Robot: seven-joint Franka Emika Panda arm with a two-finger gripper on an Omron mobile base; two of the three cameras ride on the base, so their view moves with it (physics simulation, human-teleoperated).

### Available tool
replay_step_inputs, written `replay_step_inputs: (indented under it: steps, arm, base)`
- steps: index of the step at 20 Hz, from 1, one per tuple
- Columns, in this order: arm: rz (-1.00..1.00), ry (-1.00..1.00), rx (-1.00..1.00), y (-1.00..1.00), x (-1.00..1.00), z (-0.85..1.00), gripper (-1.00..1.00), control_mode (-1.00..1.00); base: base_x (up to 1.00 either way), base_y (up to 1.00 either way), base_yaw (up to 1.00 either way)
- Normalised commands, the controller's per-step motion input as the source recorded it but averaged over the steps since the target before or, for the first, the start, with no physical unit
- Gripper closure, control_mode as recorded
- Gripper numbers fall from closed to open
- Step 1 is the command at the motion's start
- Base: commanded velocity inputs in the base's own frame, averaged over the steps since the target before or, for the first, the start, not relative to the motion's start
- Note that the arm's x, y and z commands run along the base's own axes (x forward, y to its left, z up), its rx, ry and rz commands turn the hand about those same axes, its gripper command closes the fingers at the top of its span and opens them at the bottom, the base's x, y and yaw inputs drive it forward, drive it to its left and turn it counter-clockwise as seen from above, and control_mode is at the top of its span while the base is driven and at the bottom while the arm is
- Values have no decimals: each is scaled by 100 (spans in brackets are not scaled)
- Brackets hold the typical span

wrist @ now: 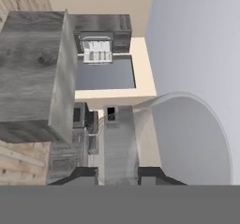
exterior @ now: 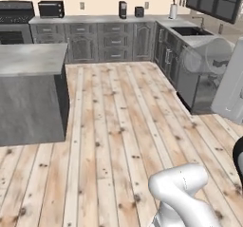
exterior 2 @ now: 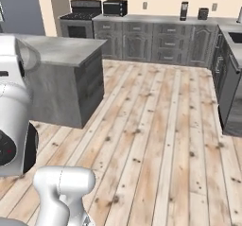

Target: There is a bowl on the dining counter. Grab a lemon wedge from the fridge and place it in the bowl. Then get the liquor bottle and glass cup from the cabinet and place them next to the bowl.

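The robot's white arm [exterior: 182,188] is rising over a plank floor [exterior: 118,126] in the rendered kitchen, with the grey island [exterior: 28,60] standing to its left under a marbled top. Beyond the island, a run of grey base cabinets [exterior: 95,43] is lining the far wall. A black stove [exterior: 16,12] and a microwave [exterior: 51,8] are sitting at the end of that run nearest the island. A sink [exterior: 190,31] is lying in the side counter across the floor from the island, under a dark glass-fronted wall cabinet. The hand camera is looking along the gripper [wrist: 118,176] with the room rolled on its side. There the dark grey fridge [wrist: 105,73] is standing in a cream alcove past the far end of the island, with pale shelves showing along one edge of it. The two dark fingertips [wrist: 84,174] are standing apart at the bottom of that view, with the far wall's upper cabinets showing in the gap. Whether they are clamping anything cannot be told, since the space between them is cut off at the lower edge.
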Motion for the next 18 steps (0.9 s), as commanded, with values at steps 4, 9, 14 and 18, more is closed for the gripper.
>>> replay_step_inputs:
  steps: [4, 9, 14, 18]
  arm:
    - [0, 0, 0, 0, 0, 0, 100, 100]
    - [0, 0, 0, 0, 0, 0, 100, 100]
    - [0, 0, 0, 0, 0, 0, 100, 100]
    - [0, 0, 0, 0, 0, 0, 100, 100]
  base:
    - [-100, 19, 3]
    - [-100, 19, 3]
    - [-100, 30, 3]
    - [-100, 52, 4]
